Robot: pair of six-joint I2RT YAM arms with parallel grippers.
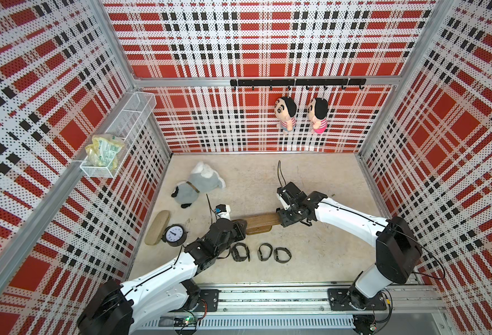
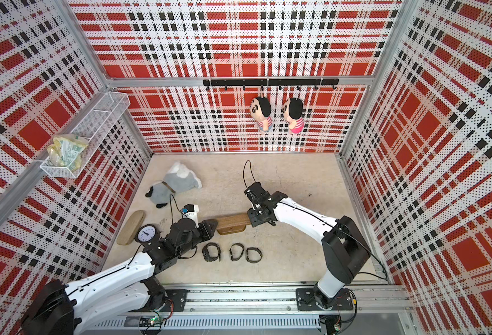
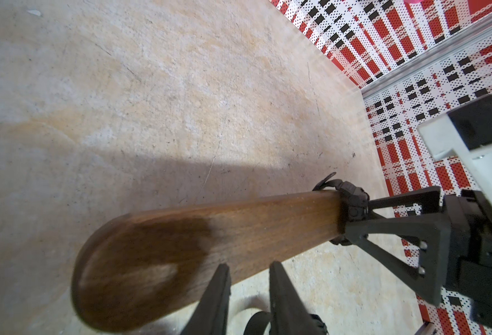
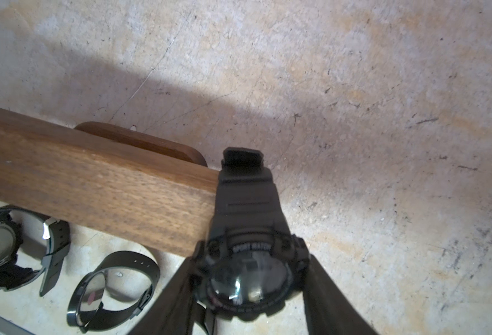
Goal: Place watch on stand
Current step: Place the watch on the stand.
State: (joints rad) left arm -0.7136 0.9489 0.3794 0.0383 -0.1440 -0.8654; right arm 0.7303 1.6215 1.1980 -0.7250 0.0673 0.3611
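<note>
One watch (image 4: 250,287) clamped in right gripper (image 4: 252,261) at stand (image 4: 94,185) end, left gripper (image 3: 249,265) narrowly parted

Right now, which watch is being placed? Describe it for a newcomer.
Find the long brown wooden stand. At one end, the right end effector grips a chunky black sport watch. The other three watches lie loose beside the stand.

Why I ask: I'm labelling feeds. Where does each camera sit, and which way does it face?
Both top views: high over the arms' bases, looking down on the beige table; both arms show.
Left wrist: looks along the long medium-brown wooden stand toward the right gripper; left gripper tips show.
Right wrist: looks past the right gripper's fingers at the black sport watch looped around the stand's end.
Shared: both wrist views show stand and watch.
</note>
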